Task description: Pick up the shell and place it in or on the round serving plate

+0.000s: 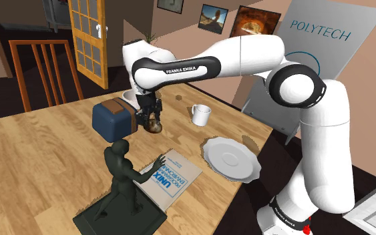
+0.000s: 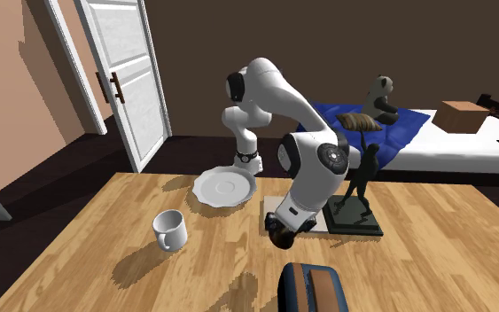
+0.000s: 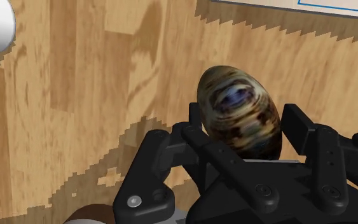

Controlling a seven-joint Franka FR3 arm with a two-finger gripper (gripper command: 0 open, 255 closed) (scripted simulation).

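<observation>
A brown mottled, egg-shaped shell (image 3: 238, 118) sits between the two black fingers of my gripper (image 3: 242, 121), which press on both its sides. In the shoulder view the gripper (image 1: 149, 117) points down over the wooden table with the shell (image 1: 155, 125) at its tips, close to the tabletop. The round white serving plate (image 1: 214, 152) lies toward that view's right, near the table edge. In the second exterior view the plate (image 2: 225, 187) rests behind the gripper (image 2: 280, 233), close to the arm's base.
A blue and brown box (image 1: 115, 119) stands right beside the gripper. A white mug (image 1: 201, 114) stands further back. A dark figurine (image 1: 121, 180) on a base and a white and blue book (image 1: 169, 177) lie nearer the front. A wooden chair (image 1: 43, 67) stands behind the table.
</observation>
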